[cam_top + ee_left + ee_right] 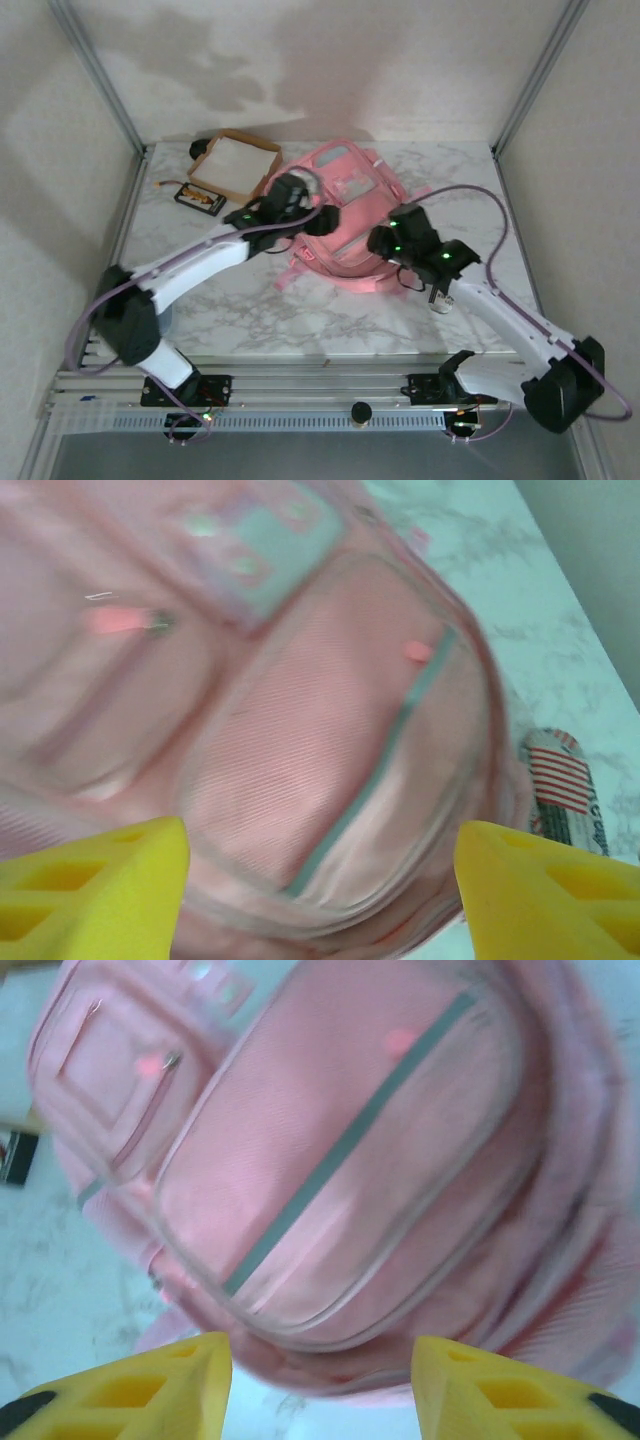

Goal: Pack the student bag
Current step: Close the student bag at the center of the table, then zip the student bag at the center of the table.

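bag: I see the pink student bag (pixel 345 215) lying flat on the marble surface (pixel 250 310), mid-back, just right of the cardboard tray (pixel 235 163).
left fingers (pixel 100 880): spread, nothing between them, over the bag's front pocket.
right fingers (pixel 150 1385): spread, empty, at the bag's near edge.

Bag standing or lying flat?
Lying flat: the bag rests on its back on the table, front side facing up.

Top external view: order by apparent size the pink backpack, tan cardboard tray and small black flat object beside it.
1. pink fabric backpack
2. shallow tan cardboard tray
3. small black flat object, clearly smallest
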